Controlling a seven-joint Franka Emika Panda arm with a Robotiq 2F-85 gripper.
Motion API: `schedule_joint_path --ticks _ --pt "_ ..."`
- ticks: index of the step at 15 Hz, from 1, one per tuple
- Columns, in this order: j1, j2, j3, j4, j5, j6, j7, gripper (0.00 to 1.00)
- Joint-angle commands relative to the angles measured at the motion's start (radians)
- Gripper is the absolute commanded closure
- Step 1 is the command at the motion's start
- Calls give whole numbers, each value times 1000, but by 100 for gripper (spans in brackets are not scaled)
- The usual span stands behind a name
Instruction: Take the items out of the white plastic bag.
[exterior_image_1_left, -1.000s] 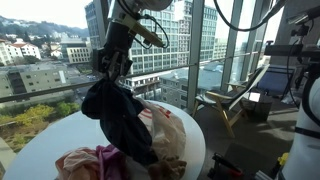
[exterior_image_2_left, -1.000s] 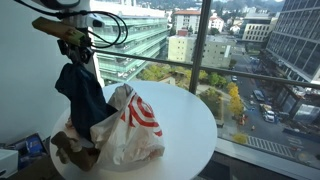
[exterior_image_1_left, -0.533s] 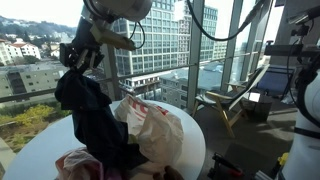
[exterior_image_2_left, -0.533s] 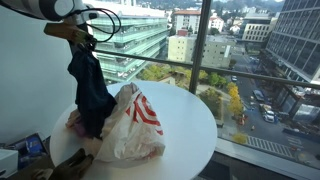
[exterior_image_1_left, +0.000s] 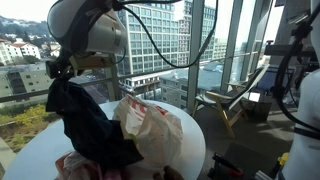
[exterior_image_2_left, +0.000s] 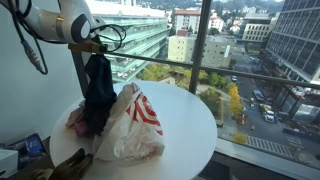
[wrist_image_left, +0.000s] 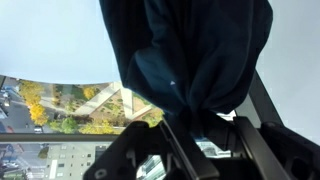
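Observation:
A white plastic bag with a red target mark (exterior_image_2_left: 130, 122) (exterior_image_1_left: 152, 128) lies on the round white table (exterior_image_2_left: 190, 128) (exterior_image_1_left: 192, 140). My gripper (exterior_image_2_left: 97, 48) (exterior_image_1_left: 62, 70) is shut on a dark navy garment (exterior_image_2_left: 98, 92) (exterior_image_1_left: 85, 125) and holds it hanging above the table's edge, beside the bag. In the wrist view the dark cloth (wrist_image_left: 190, 55) is pinched between the fingers (wrist_image_left: 200, 125). A pink cloth (exterior_image_2_left: 74, 122) (exterior_image_1_left: 78, 165) lies on the table under the hanging garment.
A brown item (exterior_image_2_left: 72, 166) lies at the table's near edge in an exterior view. A blue thing (exterior_image_2_left: 32, 145) sits by the wall. Large windows (exterior_image_2_left: 230, 50) stand behind the table. A chair (exterior_image_1_left: 240, 100) stands beyond it.
My gripper has carried the dark garment sideways away from the bag, toward the table's edge near the windows. The bag stands about as tall as before on the table.

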Motion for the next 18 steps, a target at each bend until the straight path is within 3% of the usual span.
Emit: schedule_joint_path --ticks 1,5,8,9,10,12,13,18 --pt "81 115 -71 148 -71 123 130 96" --pt "171 188 -181 234 -118 165 202 96" --pt "206 230 -241 252 -110 116 233 95" --pt "215 234 -258 240 -108 93 238 86" --pt "216 229 -261 219 -101 58 238 60" --pt "192 201 -229 177 -82 23 213 54" --pt "164 174 -196 152 -94 -7 219 45" --pt "133 -24 -180 -30 -113 -270 234 8"
